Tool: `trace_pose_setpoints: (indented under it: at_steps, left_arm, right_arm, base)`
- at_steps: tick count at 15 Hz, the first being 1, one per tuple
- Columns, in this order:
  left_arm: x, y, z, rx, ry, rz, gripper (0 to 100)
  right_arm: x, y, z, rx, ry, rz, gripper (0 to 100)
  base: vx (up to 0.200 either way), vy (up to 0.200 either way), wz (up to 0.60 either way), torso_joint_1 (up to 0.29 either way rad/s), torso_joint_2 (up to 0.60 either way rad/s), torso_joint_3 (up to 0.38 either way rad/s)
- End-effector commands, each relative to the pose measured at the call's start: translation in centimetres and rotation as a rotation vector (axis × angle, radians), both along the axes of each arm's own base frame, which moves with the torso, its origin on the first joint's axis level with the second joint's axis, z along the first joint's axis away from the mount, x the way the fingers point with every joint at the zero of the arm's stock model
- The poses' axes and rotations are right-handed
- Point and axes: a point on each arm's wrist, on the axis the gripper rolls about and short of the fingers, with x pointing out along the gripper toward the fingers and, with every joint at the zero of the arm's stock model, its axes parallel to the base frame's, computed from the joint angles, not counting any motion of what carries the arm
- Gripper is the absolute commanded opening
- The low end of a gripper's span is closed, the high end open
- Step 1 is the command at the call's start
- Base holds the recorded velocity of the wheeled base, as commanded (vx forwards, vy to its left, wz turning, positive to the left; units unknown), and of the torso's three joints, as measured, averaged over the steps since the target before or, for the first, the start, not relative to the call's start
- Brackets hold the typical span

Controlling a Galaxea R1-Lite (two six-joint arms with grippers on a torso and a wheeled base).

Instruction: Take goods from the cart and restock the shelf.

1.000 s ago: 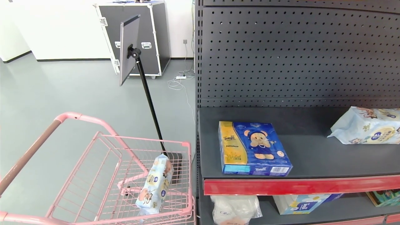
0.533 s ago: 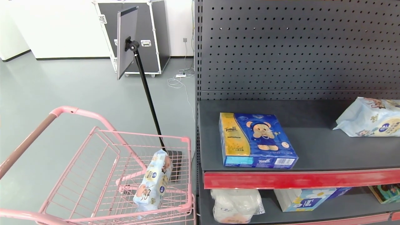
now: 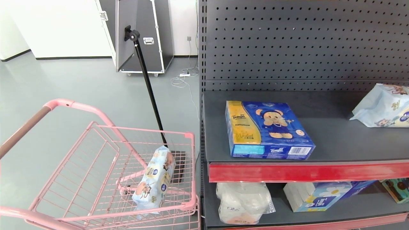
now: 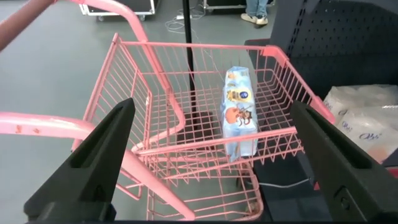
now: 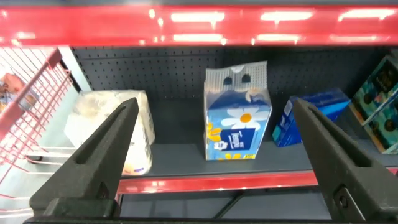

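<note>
Cut off at the head view's right edge: pale-blue soft pack (image 3: pixel 381 107), lying at the far right of the shelf (image 3: pixel 345 140) top tier. Also clipped there, on the shelf's lower tier: green box (image 3: pixel 396 191). Partly hidden behind the shelf's red front strip (image 3: pixel 303 172): white wrapped bundle (image 3: pixel 243 206) and blue-and-white tissue pack (image 3: pixel 314 199), both on the lower tier. Tissue pack upright, bundle apart from it toward the shelf's left end.

Just off the shelf's left end: pink cart (image 3: pixel 143 131). Holds one wipes pack (image 3: pixel 154 177), lying lengthwise, in the corner nearest the shelf; lower end broken up by the wire mesh. Behind the cart: black stand pole (image 3: pixel 150 89), base half hidden.

Flat on the top tier, near the shelf's left end: blue tissue box (image 3: pixel 268 131), front edge close to the red strip.

Facing the cart: left gripper (image 4: pixel 212 104), fingers spread wide. Facing the shelf's lower tier: right gripper (image 5: pixel 216 102), fingers spread wide.
</note>
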Motion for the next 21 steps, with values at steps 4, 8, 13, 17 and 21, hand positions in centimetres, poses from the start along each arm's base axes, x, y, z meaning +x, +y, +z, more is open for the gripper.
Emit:
trace_pose_setpoints:
  at_steps: [4,8,13,17,21]
  left_arm:
    - [0.0,0.0,0.0,0.000,0.001,0.000,100]
    - [0.0,0.0,0.0,0.000,0.001,0.000,100]
    - [-0.1,0.0,7.2,-0.069,-0.091,-0.105,100]
    - [9.5,-1.1,19.1,-0.211,0.095,-0.214,100]
    - [20.9,-4.3,14.7,-0.073,0.428,-0.305,100]
  right_arm:
    - [0.0,0.0,0.0,0.004,0.000,-0.001,100]
    - [0.0,0.0,0.0,0.000,0.000,-0.001,100]
    - [0.0,0.0,0.0,-0.005,0.000,0.001,100]
    - [0.0,0.0,0.0,-0.005,0.000,0.001,100]
    - [0.0,0.0,0.0,-0.007,0.002,0.001,100]
  base:
    - [0.000,0.000,0.00,-0.187,0.54,0.356]
    - [0.000,0.000,0.00,-0.159,0.53,0.369]
    - [0.000,0.000,0.00,-0.119,0.50,0.377]
    - [0.000,0.000,0.00,-0.033,0.16,0.121]
    - [0.000,0.000,0.00,0.000,0.00,0.000]
